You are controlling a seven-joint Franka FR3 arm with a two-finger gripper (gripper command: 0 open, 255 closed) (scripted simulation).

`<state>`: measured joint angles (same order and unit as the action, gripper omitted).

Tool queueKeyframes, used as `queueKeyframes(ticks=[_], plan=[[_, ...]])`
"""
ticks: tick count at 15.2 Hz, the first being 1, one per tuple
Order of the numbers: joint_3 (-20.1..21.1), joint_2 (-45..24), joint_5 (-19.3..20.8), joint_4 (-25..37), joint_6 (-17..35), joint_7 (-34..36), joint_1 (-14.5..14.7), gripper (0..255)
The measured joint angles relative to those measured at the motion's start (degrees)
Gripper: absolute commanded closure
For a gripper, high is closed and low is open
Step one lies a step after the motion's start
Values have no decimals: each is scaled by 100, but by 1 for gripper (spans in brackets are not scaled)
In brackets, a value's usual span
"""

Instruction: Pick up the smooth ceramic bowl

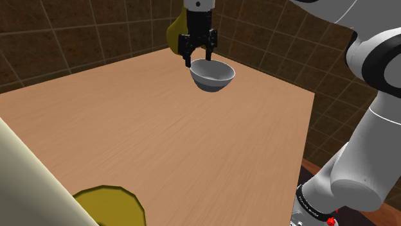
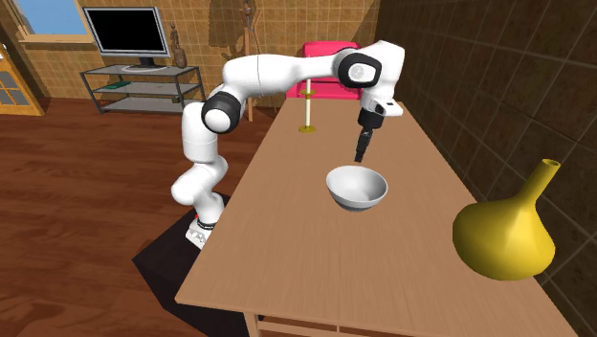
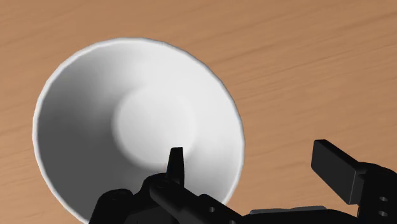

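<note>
1. The white bowl (image 1: 212, 75) stands on the bench (image 2: 287, 258) near the yellow vase (image 2: 504, 235), apart from it, with bare wood between them.
2. The pincer (image 1: 198, 54) hangs open just over the bowl's rim. In the wrist view one finger (image 3: 176, 159) is over the inside of the bowl and the other is over the wood outside, so the wall lies between them. Neither appears to touch it yet.
3. The step in hand looks like the final descent and close. I would go straight down until the wall sits well up the pads, then close gently.
4. The wall is thin, curved and smooth, so a shallow pinch would likely slip or tip the bowl. Keep the pincer square to the rim and lift slowly and vertically.
5. Keep the lift clear of the vase.
6. The bowl sits upright with its mouth facing up. It is round, so it has no long axis along the bench, and any point on the rim suits the grip equally.
</note>
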<state>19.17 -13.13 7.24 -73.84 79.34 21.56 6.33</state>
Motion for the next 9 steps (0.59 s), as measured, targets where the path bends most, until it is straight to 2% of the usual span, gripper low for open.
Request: queueKeyframes(ticks=[7, 8, 9], plan=[[-13, 104, -37, -599, 499, 17, -47, 0], [-13, 105, -37, -625, 524, 19, -48, 255], [-13, 107, -38, -640, 537, 21, -48, 255]])
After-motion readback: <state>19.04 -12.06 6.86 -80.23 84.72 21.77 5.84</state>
